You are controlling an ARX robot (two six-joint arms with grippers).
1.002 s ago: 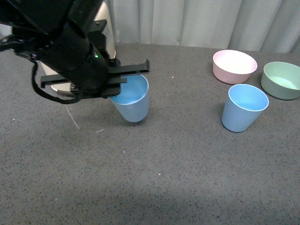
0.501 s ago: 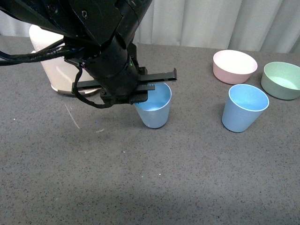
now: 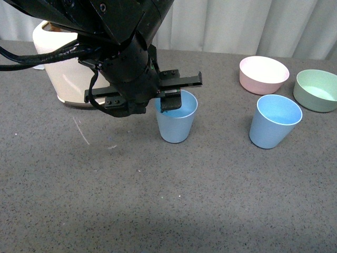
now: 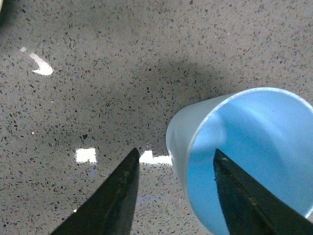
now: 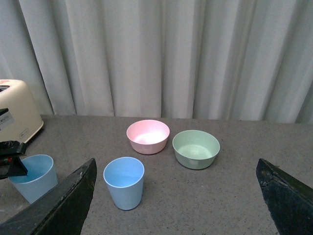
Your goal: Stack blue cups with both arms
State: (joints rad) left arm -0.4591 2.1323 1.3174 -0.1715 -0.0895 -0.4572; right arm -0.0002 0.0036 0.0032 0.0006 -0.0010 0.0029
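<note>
Dark grey speckled tabletop (image 3: 210,200), matte, few white scuffs (image 3: 81,132) on the left. Pale pleated curtain (image 3: 237,26) closes off the far side. Lighting soft, even.

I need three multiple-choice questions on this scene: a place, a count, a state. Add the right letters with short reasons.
1. Where is the free blue cup? A. just nearer the robot than the pink bowl B. at the far left C. at the near edge
2. How many bowls are there? A. one B. two C. four
3. How is the left gripper at the other blue cup? A. shut above it B. open, one finger inside it, one outside C. far from it
1 A: the front view shows it before that bowl. 2 B: one pink, one green bowl. 3 B: the cup wall shows between parted fingers.
</note>
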